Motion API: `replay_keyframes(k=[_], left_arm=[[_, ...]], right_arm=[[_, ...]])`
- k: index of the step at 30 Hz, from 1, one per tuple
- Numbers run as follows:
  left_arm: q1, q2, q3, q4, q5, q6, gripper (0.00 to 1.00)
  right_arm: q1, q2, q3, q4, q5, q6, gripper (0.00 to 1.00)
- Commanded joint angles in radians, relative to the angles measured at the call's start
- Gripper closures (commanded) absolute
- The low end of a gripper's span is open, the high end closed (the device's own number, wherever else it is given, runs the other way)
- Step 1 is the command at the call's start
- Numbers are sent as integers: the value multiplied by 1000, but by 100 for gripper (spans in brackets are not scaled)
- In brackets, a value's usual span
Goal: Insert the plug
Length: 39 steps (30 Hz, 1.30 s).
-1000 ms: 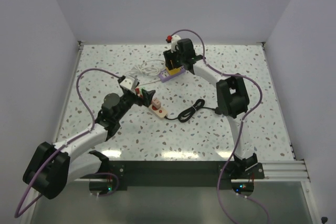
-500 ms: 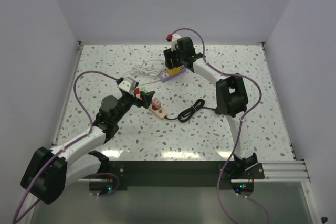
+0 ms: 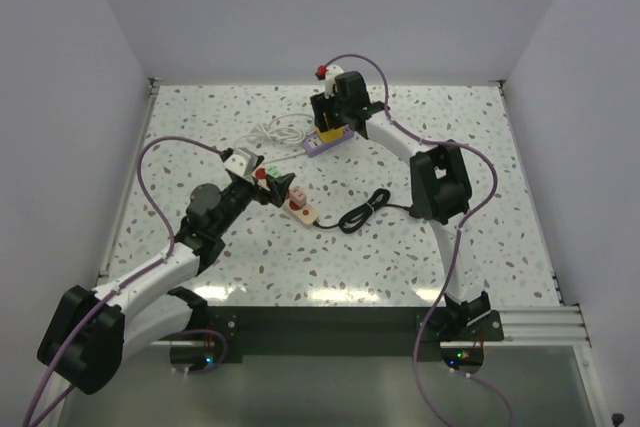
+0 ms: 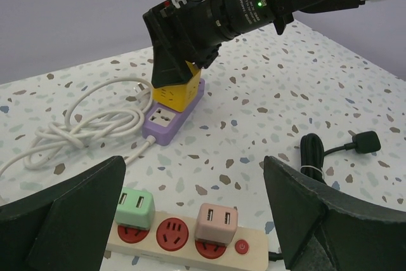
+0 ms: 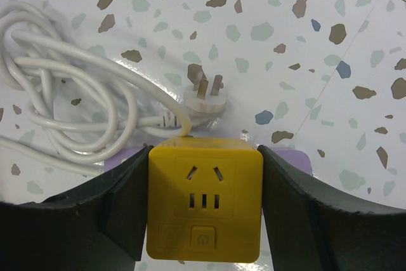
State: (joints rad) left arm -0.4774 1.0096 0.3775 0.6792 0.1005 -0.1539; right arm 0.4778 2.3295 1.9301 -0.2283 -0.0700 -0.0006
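The right pincer (image 5: 203, 211) is closed on the cube (image 5: 203, 182), a yellow plug-in socket block, with one finger (image 5: 120, 214) flat against each side. In the top view, upper middle of the frame, the cube (image 3: 327, 133) stands upright on the middle of the purple strip (image 3: 322, 145); whether it is fully seated cannot be told. A white plug (image 5: 206, 96) and its coiled white cord (image 5: 76, 106) lie just beyond, toward the upper left.

The left pincer (image 4: 190, 220) is spread wide and holds nothing. It hangs above the beige strip (image 4: 254, 245), which carries a green adapter (image 4: 135, 209) and a pink adapter (image 4: 216, 221). A black plug (image 4: 366, 141) lies at the right.
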Motion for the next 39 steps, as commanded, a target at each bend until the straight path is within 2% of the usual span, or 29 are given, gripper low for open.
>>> replay_keyframes(k=[1,4,5,11,20,25,39], left_arm=[[11,-20,-11,57,11,-1,4],[14,-23,-11,54,11,-1,3],[13,-25,-12,53,10,-1,3],[14,-23,-9,51,8,-3,3],[16,-14,-6,52,10,-4,3],[16,-13,-5,54,7,-4,3],[16,-8,-2,54,1,-4,3]], right_arm=[[7,116,-106,-364,36,57,98],[8,87,-117,-349,18,62,81],[7,79,-118,-339,13,62,70],[5,41,-131,-296,18,62,52],[7,4,-163,-184,2,86,45],[7,-39,-163,-100,19,102,37],[7,-91,-160,15,-1,116,29]])
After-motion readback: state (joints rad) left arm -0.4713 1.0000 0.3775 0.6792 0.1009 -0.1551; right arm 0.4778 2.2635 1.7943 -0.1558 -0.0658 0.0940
